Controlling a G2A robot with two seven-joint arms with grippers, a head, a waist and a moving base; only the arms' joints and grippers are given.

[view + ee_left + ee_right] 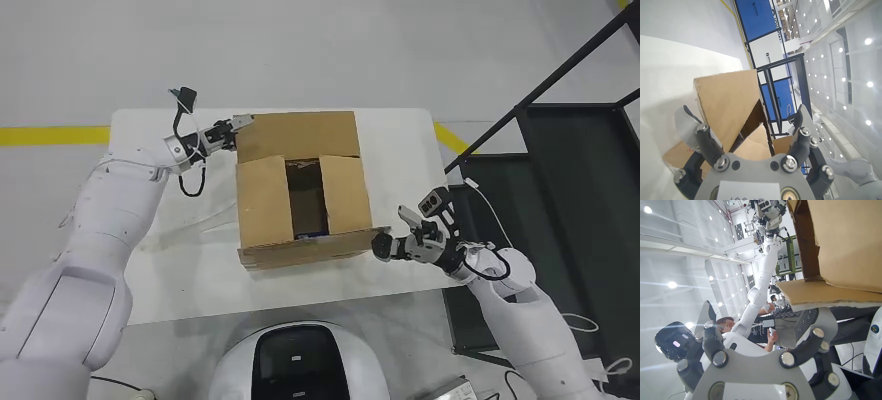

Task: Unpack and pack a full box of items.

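We see the cardboard box (262, 200) standing mid-table (180, 270), flaps partly lifted. Its inside is dark, and a bluish item (310, 234) there is hard to make out. A red mark (689, 150) on its side is cut off and unreadable. The left gripper (243, 122) sits at the box's far-left corner, fingers (687, 121) wide apart astride the far flap (300, 132). The right gripper (380, 246), at the near-right corner, is likewise spread, one pad (806, 321) against the near flap (310, 250).
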